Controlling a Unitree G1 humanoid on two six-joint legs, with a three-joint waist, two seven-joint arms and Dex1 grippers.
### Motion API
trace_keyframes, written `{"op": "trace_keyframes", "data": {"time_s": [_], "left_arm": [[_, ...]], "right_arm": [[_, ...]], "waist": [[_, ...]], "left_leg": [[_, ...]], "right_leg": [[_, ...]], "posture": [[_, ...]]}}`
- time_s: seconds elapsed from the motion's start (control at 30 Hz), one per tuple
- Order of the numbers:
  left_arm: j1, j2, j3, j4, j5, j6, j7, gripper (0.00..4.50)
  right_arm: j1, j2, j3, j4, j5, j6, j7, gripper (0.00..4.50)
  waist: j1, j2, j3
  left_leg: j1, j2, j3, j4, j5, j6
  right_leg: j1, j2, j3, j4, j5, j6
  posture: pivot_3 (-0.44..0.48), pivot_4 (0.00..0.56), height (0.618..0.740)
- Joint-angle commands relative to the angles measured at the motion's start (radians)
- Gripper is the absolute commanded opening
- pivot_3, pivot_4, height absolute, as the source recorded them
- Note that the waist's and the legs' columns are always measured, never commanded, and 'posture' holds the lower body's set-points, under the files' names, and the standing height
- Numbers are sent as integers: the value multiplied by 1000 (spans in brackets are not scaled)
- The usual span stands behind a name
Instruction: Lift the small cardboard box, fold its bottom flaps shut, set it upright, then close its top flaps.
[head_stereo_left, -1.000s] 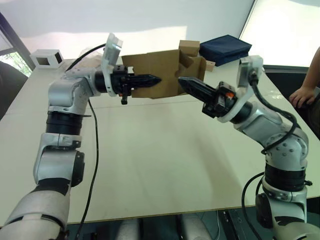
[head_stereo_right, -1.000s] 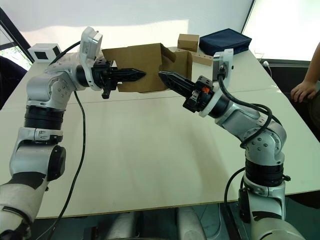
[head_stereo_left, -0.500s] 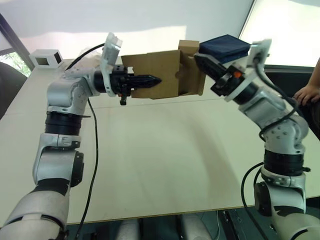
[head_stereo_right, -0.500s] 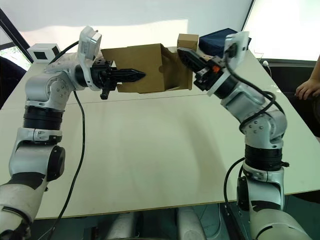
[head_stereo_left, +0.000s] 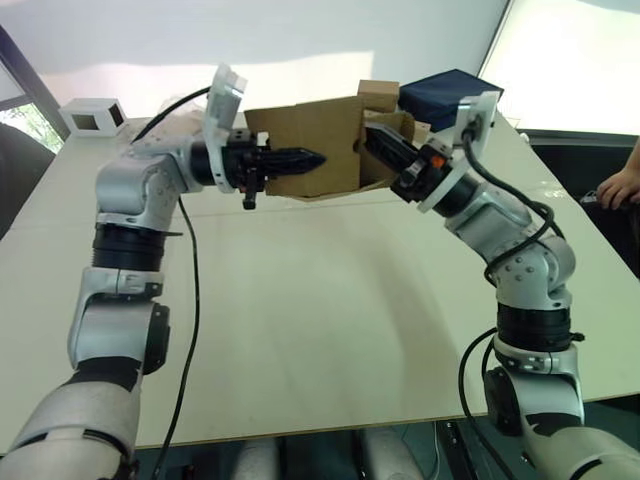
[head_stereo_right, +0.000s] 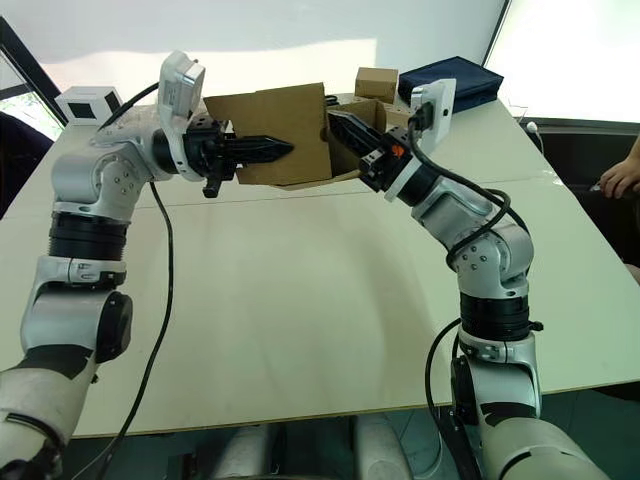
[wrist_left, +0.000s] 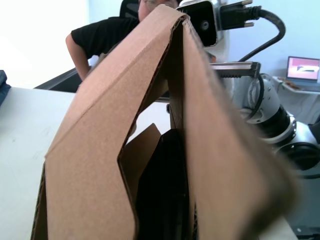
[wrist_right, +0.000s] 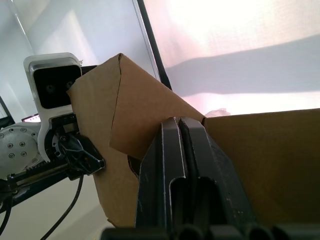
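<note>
The small cardboard box (head_stereo_left: 305, 130) hangs on its side above the far part of the table, plain brown. My left gripper (head_stereo_left: 314, 158) is shut on its front wall, one finger (wrist_left: 165, 190) inside the box. My right gripper (head_stereo_left: 370, 142) is shut, its two fingers (wrist_right: 172, 150) pressed together. Its tip pushes against the loose flaps (head_stereo_left: 392, 135) at the box's right end. I cannot tell whether these are the top or the bottom flaps.
On the white table (head_stereo_left: 300, 310), a white box with a dark window (head_stereo_left: 92, 117) stands far left. A tan cube-like box (head_stereo_right: 376, 83) and a dark blue bag (head_stereo_left: 450, 97) lie behind the held box. A person's hand (head_stereo_left: 620, 185) rests at the right edge.
My right gripper moved from in front of the box, swung round its right end, and now presses into the flaps there. The left gripper kept holding the box almost still.
</note>
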Motion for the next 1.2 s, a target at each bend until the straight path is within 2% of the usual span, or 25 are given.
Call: {"op": "trace_keyframes", "data": {"time_s": [0.03,0.43,0.57,0.77,1.2], "left_arm": [[-11,-12,24,-49,-52,29,1,0],[-1,-10,52,-55,-129,121,-12,0],[20,-19,24,-55,-92,95,17,0],[27,-27,-10,-33,-13,-3,47,0],[-29,-27,-16,65,35,-103,36,0]], "right_arm": [[-19,24,26,-55,-3,-6,9,33],[-29,62,39,-36,-92,-63,-6,33],[-37,86,37,-47,-128,-113,-16,33],[-15,84,45,-114,-90,-74,4,33],[92,-78,-41,-243,21,79,31,33]], "waist": [[0,0,0],[-1,0,0],[-1,0,0],[0,0,0],[1,0,0]], "left_leg": [[0,0,0,0,0,0],[0,0,0,0,0,0],[0,0,0,0,0,0],[0,0,0,0,0,0],[0,0,0,0,0,0]], "right_leg": [[0,0,0,0,0,0],[0,0,0,0,0,0],[0,0,0,0,0,0],[0,0,0,0,0,0],[0,0,0,0,0,0]], "posture": [[0,150,740],[0,150,740],[0,150,740],[0,150,740],[0,150,740]]}}
